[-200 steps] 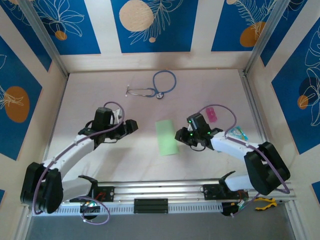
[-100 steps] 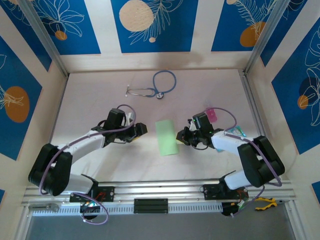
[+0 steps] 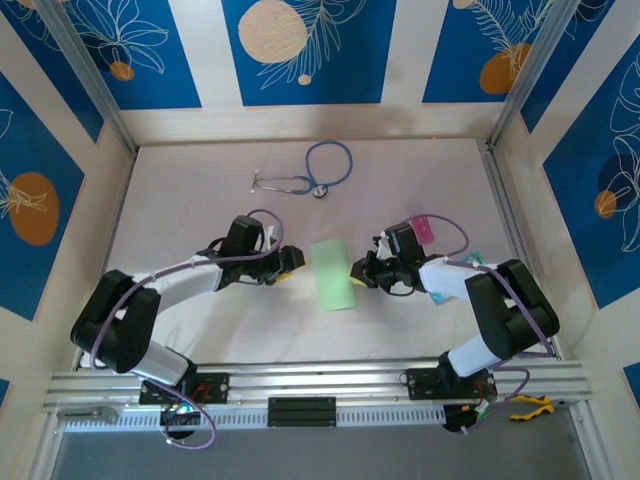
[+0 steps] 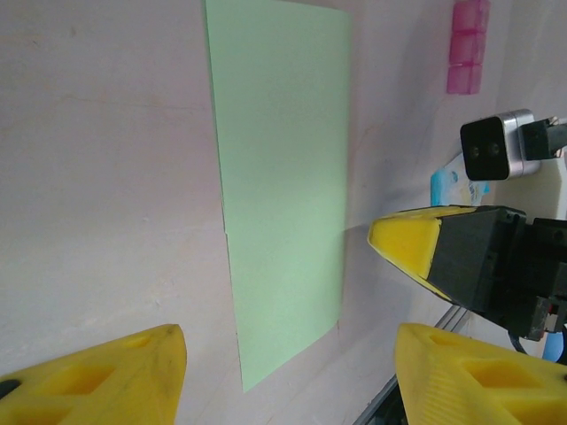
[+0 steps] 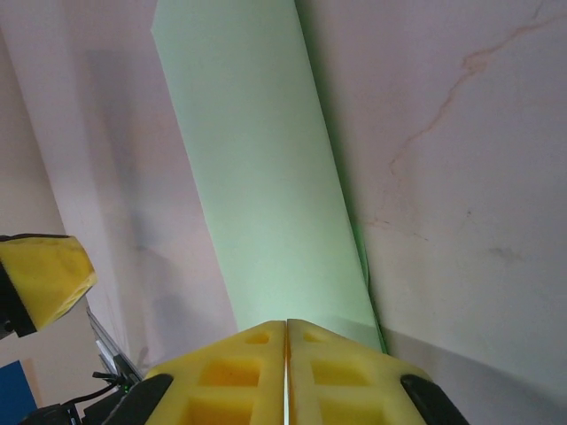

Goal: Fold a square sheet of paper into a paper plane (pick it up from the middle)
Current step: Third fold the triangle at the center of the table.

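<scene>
From where I stand, the square sheet of paper (image 3: 333, 275) lies flat on the table (image 3: 190, 200) as a long pale green rectangle, midway between the two arms. The left gripper (image 3: 288, 262) hovers just beside its left edge, and its yellow fingers (image 4: 106, 372) are spread apart with nothing between them. The right gripper (image 3: 358, 270) is just at the paper's right edge, its fingers (image 5: 239, 354) pressed flat together. Whether any paper is caught in that seam I cannot tell. That edge looks slightly raised off the table. Behind the right gripper there is a small pink block (image 3: 424, 228), with a teal-and-white packet (image 3: 478, 265) off to the side. A stethoscope (image 3: 310, 175) rests well apart at the far end
</scene>
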Controlling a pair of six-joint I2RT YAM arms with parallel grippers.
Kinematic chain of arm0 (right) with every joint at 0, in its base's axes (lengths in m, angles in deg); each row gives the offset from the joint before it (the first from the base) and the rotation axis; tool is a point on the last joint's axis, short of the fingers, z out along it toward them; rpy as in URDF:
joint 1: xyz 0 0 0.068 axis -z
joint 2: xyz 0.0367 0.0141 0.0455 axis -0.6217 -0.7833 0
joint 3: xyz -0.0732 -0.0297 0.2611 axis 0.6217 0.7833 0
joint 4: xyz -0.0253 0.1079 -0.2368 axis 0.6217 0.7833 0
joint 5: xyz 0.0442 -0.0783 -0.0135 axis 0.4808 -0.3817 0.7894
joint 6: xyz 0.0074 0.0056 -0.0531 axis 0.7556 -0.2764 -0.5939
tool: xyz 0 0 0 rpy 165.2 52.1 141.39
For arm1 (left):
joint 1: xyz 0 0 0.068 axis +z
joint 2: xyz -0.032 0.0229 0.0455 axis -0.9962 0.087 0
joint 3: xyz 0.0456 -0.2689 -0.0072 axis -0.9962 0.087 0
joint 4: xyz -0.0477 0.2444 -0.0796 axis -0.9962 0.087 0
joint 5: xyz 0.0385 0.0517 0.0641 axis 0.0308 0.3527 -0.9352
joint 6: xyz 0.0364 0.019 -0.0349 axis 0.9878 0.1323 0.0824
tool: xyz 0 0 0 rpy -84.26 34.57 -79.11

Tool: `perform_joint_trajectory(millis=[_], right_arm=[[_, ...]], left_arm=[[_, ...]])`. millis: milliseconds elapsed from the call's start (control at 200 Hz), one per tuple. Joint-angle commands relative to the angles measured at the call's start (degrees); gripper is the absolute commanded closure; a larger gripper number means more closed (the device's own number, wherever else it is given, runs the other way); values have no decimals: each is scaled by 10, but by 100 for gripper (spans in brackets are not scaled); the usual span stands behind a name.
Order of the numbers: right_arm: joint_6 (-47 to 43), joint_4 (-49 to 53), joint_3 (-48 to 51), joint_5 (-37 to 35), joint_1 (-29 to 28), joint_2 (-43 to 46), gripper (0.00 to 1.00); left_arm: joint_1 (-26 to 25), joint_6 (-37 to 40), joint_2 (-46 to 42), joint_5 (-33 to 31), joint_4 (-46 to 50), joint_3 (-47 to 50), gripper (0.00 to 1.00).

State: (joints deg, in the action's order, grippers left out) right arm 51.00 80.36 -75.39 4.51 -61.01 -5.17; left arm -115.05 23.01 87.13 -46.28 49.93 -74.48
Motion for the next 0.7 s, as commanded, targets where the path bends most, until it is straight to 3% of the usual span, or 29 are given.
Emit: perform_joint_trajectory(millis=[0,255,695], right_arm=[[-8,-9,-7,24,5,-5,91],[-10,-18,-5,38,21,-13,92],[-15,-36,-51,82,21,-115,94]], left_arm=[[-9,-15,27,20,-29,-19,38],[-15,-19,69,36,-30,-42,38],[-23,-21,115,42,-30,-63,38]])
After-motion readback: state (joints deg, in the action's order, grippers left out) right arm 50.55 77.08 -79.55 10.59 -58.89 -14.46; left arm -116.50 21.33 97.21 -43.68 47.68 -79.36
